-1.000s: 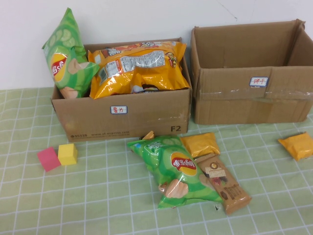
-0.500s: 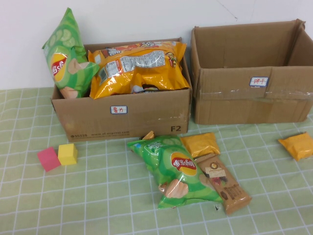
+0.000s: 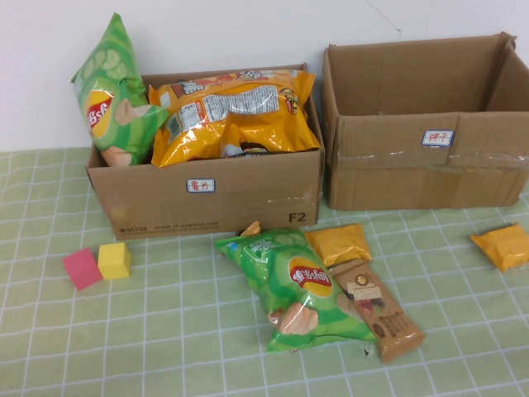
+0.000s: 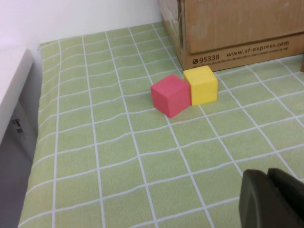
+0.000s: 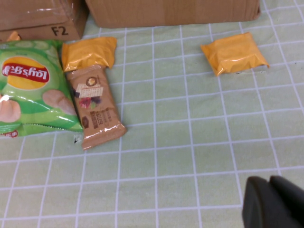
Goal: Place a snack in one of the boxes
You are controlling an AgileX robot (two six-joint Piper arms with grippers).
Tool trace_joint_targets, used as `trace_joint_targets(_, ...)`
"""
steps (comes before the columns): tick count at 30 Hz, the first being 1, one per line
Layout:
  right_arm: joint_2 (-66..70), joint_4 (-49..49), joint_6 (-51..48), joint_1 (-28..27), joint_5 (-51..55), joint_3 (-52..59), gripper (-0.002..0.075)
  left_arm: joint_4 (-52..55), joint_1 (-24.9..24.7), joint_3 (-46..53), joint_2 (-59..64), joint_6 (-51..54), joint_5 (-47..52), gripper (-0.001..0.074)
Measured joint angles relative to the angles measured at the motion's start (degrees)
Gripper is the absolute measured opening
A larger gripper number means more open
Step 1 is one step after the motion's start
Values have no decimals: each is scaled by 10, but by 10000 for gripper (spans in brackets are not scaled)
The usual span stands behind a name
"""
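Two open cardboard boxes stand at the back. The left box (image 3: 207, 198) holds a green chips bag (image 3: 107, 99) and orange bags (image 3: 235, 112). The right box (image 3: 421, 165) shows no contents. In front lie a green chips bag (image 3: 302, 289), a small orange packet (image 3: 339, 244), a brown bar (image 3: 380, 310) and another orange packet (image 3: 502, 246). Neither gripper shows in the high view. My left gripper (image 4: 268, 175) is shut and empty over bare cloth near the cubes. My right gripper (image 5: 270, 181) is shut and empty, short of the orange packet (image 5: 234, 52).
A pink cube (image 3: 82, 269) and a yellow cube (image 3: 114, 260) sit touching in front of the left box's corner, also seen in the left wrist view (image 4: 170, 95). A green checked cloth covers the table. A white ledge (image 4: 14, 118) borders the cloth's left side.
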Motion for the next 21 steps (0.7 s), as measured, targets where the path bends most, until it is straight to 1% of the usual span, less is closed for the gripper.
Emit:
trace_joint_targets(5, -17, -2, -5, 0, 0, 1, 11, 0, 0, 0, 0, 0, 0, -2)
trace_joint_targets(8, -55, -2, -70, -21, 0, 1, 11, 1, 0, 0, 0, 0, 0, -2)
trace_joint_targets(11, -99, 29, -162, -86, -21, 6, 11, 2, 0, 0, 0, 0, 0, -2)
trace_joint_targets(12, -113, 45, -198, -117, -39, 13, 11, 2, 0, 0, 0, 0, 0, -2)
trace_joint_targets(16, -156, 128, -328, -246, -148, 62, 11, 2, 0, 0, 0, 0, 0, -1)
trace_joint_targets(17, -160, 145, -353, -269, -175, 77, 11, 2, 0, 0, 0, 0, 0, -1)
trace_joint_targets(19, -164, 171, -377, -315, -240, 122, 11, 2, 0, 0, 0, 0, 0, -1)
trace_joint_targets(21, -165, 180, -383, -343, -291, 171, 11, 2, 0, 0, 0, 0, 0, -1)
